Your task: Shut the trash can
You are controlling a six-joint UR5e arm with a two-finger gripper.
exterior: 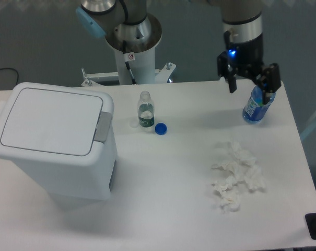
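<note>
White counter (pixel 163 209), seen from above by 1 fixed camera. Item 1: trash can (pixel 56 141), large white rectangular bin with rounded corners, standing at the left side of the counter; flat lid down and level with the rim, grey latch (pixel 102 126) on its right-facing edge. Item 2: small clear bottle (pixel 145 110), upright and uncapped, near the counter's back middle, to the right of the trash can and apart from it. Item 3: blue cap (pixel 160 128), lying just beside the small bottle on its right. Item 4: blue bottle (pixel 258 103), upright, open-topped, at the back right corner. Item 5: crumpled white tissues (pixel 236 175), a loose heap on the right half, in front of the blue bottle. Arm: pincer (pixel 250 84) hangs over the back right of the counter, well apart from the trash can, fingers spread and released, grasping nothing; 1 finger (pixel 269 82) overlaps the top of the blue bottle in this view. Robot base column (pixel 133 44) stands behind the counter.
</note>
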